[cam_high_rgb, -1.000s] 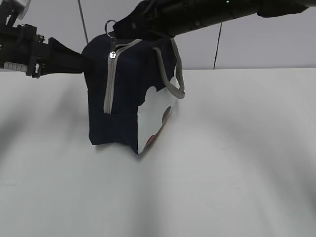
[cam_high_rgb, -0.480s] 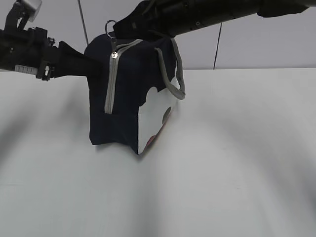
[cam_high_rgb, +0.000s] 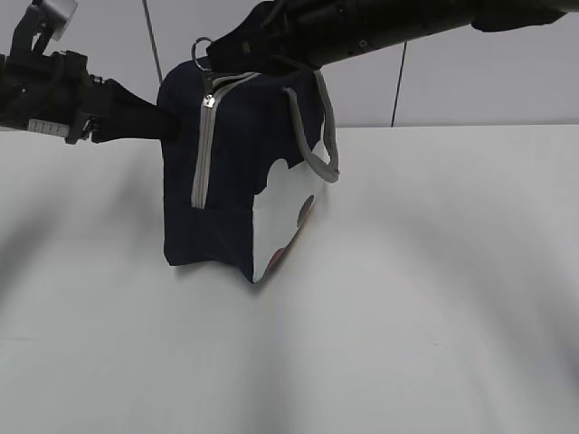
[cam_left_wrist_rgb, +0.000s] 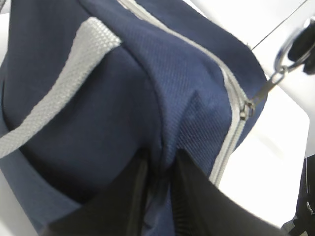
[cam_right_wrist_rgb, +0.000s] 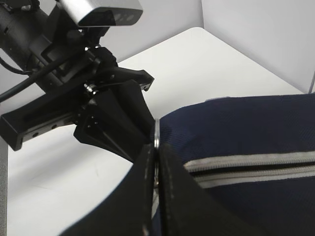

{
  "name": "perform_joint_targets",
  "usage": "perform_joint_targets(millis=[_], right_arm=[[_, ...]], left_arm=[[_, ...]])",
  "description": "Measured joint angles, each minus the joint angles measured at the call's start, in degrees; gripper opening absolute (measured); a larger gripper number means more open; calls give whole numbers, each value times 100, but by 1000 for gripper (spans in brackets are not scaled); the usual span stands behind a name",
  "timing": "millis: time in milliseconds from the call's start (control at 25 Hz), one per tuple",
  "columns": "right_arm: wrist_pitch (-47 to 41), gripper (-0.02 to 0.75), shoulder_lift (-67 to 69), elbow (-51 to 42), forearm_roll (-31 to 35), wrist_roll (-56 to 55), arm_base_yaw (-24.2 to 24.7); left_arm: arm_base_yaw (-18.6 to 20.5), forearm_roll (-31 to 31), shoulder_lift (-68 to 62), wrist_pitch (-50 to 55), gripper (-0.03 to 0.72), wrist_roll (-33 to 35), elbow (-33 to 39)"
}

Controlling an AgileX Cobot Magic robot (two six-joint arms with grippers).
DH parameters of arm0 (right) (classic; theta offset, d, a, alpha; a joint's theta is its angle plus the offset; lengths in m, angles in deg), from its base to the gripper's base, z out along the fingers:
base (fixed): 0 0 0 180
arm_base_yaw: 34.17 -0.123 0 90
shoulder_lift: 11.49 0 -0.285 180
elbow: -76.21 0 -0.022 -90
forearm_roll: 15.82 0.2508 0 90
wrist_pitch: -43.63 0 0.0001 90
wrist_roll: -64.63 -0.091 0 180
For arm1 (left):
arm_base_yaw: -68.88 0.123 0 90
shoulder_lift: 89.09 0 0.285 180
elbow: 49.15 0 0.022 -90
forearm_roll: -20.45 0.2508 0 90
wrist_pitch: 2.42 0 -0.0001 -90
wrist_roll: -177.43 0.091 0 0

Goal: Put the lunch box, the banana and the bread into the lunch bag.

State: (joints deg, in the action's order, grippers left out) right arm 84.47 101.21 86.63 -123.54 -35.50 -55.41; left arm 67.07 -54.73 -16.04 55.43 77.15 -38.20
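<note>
1. Plainly, the lunch bag (cam_high_rgb: 240,172) is the biggest thing here: it stands upright on the white table (cam_high_rgb: 434,298), navy fabric with a white side panel, soft and collapsible, so I judge it light but floppy and needing a hold at two points.
2. Its grey handle (cam_high_rgb: 318,136) droops loose over the side, a limp strap, poor for steadying.
3. Its zipper (cam_high_rgb: 203,149) runs up the near end and over the top; the teeth look closed along the side.
4. At the bag's left edge, the left gripper (cam_left_wrist_rgb: 160,196) pinches a fold of the cloth between narrow fingers, a fair anchor on soft material.
5. Smallest, the ring pull (cam_high_rgb: 200,47) is thin, hard and slippery; the right gripper (cam_right_wrist_rgb: 155,162) has its fingers pressed tight on it.
6. Lunch box, banana and bread appear nowhere in these views.
</note>
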Motion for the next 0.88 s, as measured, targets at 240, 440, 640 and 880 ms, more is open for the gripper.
perform_joint_targets(millis=[240,440,640,880], right_arm=[[0,-16,0,0,0,-51,0],[0,-16,0,62,0,-107,0],[10,-16,0,175,0,-133,0],[10,-16,0,232,0,-159,0]], left_arm=[[0,22,0,4,64,-10,0],[0,52,0,11,6,-10,0],[0,17,0,41,5,-10,0],[0,11,0,86,5,-10,0]])
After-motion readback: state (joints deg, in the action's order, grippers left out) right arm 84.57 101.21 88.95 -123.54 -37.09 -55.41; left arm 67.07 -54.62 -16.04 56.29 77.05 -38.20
